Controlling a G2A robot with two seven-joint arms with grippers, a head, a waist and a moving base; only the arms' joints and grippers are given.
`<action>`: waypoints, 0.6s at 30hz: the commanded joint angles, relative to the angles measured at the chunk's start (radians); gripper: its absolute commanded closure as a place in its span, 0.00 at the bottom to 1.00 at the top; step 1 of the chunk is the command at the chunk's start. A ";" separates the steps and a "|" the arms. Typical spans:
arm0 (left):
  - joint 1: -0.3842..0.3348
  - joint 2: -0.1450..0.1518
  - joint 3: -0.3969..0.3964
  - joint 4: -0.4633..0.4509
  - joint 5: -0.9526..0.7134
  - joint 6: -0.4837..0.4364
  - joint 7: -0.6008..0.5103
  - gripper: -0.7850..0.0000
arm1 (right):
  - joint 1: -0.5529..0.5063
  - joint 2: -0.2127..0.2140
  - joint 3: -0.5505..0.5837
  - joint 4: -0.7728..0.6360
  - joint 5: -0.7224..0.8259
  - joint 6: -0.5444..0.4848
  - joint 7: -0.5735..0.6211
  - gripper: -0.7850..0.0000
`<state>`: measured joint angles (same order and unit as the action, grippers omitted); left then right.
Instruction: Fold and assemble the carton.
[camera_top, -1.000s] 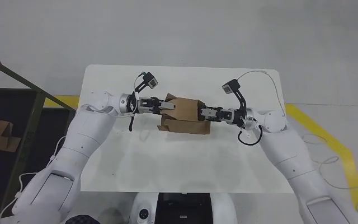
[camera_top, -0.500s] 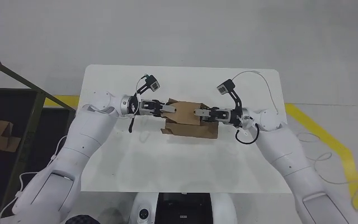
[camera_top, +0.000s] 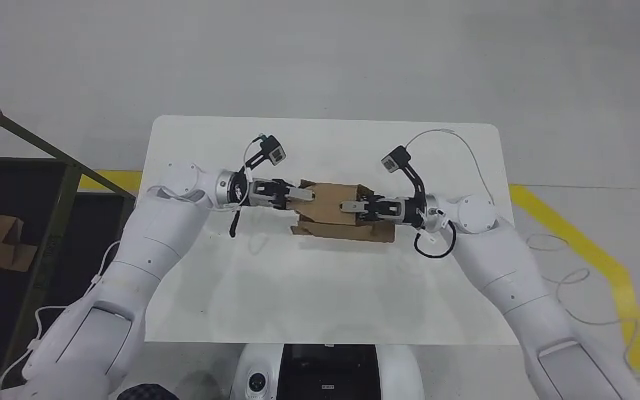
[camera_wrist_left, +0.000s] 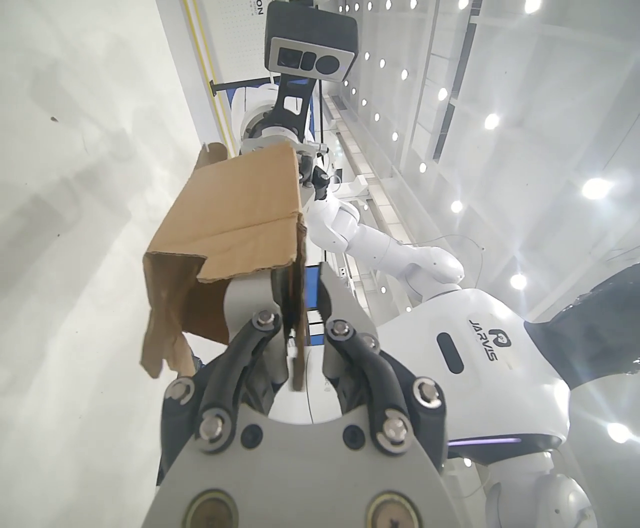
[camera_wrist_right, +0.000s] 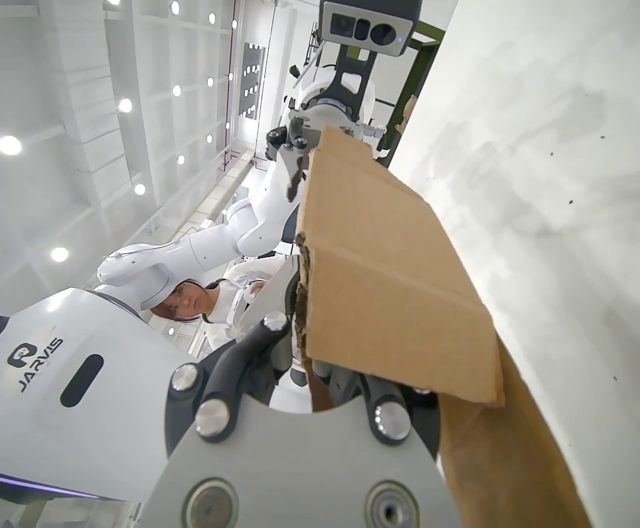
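**Carton held by two thin walls: tearing or skewing is the main risk**

The white rectangular table (camera_top: 300, 290) takes up the middle of the top view. The brown corrugated cardboard carton (camera_top: 335, 208) lies just above the frame's centre, strung between the two arms. Whether its underside touches the table cannot be told.

The left gripper (camera_wrist_left: 300, 285) is narrowed onto the wall at the carton's left end, with a finger on each side of the board. The right gripper (camera_wrist_right: 307, 300) appears clamped on the wall at the opposite end. One of its fingers (camera_wrist_right: 280, 300) presses against the frayed board edge and its partner is hidden behind a panel.

Each hold is on a single thin wall, so an uneven pull or twist between the arms would likely rip the board or rack the carton out of square. A slipping pinch would drop that end. The loose flap (camera_wrist_left: 160, 345) hanging at lower left of the left wrist view could get trapped underneath.

The carton is open-ended. Its visible interior shows bare brown walls and one finger of the left gripper.
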<state>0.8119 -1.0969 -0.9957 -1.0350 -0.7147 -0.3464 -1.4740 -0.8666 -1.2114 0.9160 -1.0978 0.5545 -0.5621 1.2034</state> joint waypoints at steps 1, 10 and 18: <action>-0.001 0.000 -0.004 0.007 -0.014 0.005 -0.005 0.00 | 0.002 0.000 0.001 0.005 -0.015 -0.004 -0.008 1.00; 0.054 0.011 -0.065 -0.071 -0.098 0.007 -0.007 0.00 | 0.001 0.004 0.014 0.011 -0.096 -0.010 -0.045 1.00; 0.068 0.005 -0.071 -0.113 -0.161 0.059 -0.059 0.00 | -0.004 0.004 0.010 0.003 -0.155 -0.006 -0.082 1.00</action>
<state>0.8808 -1.0903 -1.0685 -1.1440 -0.8678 -0.2911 -1.5294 -0.8694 -1.2074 0.9263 -1.0945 0.4048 -0.5702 1.1279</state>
